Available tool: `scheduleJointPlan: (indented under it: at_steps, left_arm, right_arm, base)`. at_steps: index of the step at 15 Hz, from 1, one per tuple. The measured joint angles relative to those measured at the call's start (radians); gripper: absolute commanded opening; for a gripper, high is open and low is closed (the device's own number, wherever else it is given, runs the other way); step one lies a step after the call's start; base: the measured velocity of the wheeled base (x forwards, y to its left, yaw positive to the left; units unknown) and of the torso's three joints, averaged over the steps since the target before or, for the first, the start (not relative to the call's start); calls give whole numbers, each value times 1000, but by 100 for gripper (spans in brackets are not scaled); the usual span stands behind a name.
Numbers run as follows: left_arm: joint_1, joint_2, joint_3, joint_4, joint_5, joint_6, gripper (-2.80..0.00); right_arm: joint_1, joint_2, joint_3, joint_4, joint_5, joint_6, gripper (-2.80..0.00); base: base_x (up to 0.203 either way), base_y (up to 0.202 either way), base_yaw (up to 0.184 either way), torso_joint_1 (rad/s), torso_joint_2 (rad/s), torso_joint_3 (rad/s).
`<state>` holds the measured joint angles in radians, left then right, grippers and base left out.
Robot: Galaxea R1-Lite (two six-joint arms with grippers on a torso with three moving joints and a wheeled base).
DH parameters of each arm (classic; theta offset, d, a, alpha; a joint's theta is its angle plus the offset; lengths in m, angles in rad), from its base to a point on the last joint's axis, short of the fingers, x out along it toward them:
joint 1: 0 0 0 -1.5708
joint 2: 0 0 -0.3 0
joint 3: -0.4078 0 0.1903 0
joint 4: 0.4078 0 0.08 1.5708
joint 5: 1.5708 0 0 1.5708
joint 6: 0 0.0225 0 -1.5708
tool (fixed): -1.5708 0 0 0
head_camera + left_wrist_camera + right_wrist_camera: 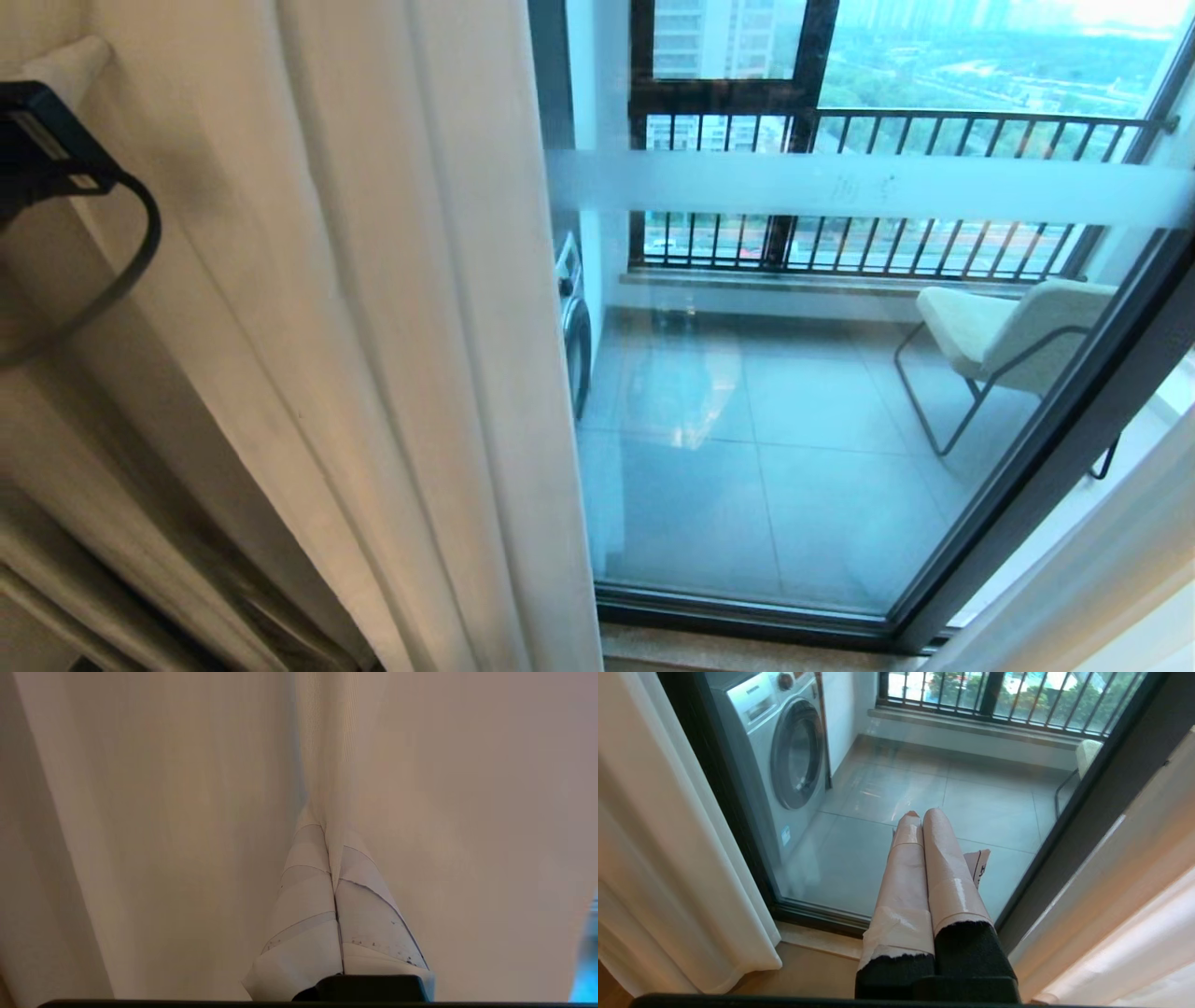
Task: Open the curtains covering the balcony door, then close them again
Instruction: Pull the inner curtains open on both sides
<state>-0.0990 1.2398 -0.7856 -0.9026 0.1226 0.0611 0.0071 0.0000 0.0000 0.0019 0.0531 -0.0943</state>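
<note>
The sheer white curtains (373,327) hang bunched in long folds on the left, and the glass of the balcony door (1027,448) stands uncovered, its frosted band (840,187) crossing it. My left gripper (322,816) is shut on a fold of the curtain (140,812), which is pinched between its white-taped fingers (303,896). The black wrist of that arm (42,140) shows at the upper left, against the fabric. My right gripper (922,814) is shut with nothing in it and hangs low in front of the door's glass (887,793).
Behind the glass stand a washing machine (784,751) on the left, a pale chair (1008,336) on the right and a black-barred railing (887,121). More white fabric (1074,579) hangs at the right. The dark door frame (1087,826) and sill (817,940) lie close ahead.
</note>
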Motion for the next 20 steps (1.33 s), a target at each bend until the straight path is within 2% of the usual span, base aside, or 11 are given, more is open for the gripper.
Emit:
scheduleJointPlan:
  at_steps: [7, 14, 16, 20]
  left_arm:
    - [-29, 6, -37, 4, 4, 45, -280]
    - [-29, 85, -183, 4, 11, 47, -280]
    - [5, 104, -210, 4, 12, 47, -280]
    - [128, 124, -229, -5, 11, 40, -280]
  right_arm:
    - [-2, 0, 0, 0, 1, 0, -280]
    - [-1, 0, 0, 0, 0, 0, -280]
    - [-1, 0, 0, 0, 0, 0, -280]
    - [-2, 0, 0, 0, 0, 0, -280]
  base:
    - [0, 0, 0, 0, 0, 0]
    - [0, 0, 0, 0, 0, 0]
    - [0, 0, 0, 0, 0, 0]
    - [0, 0, 0, 0, 0, 0]
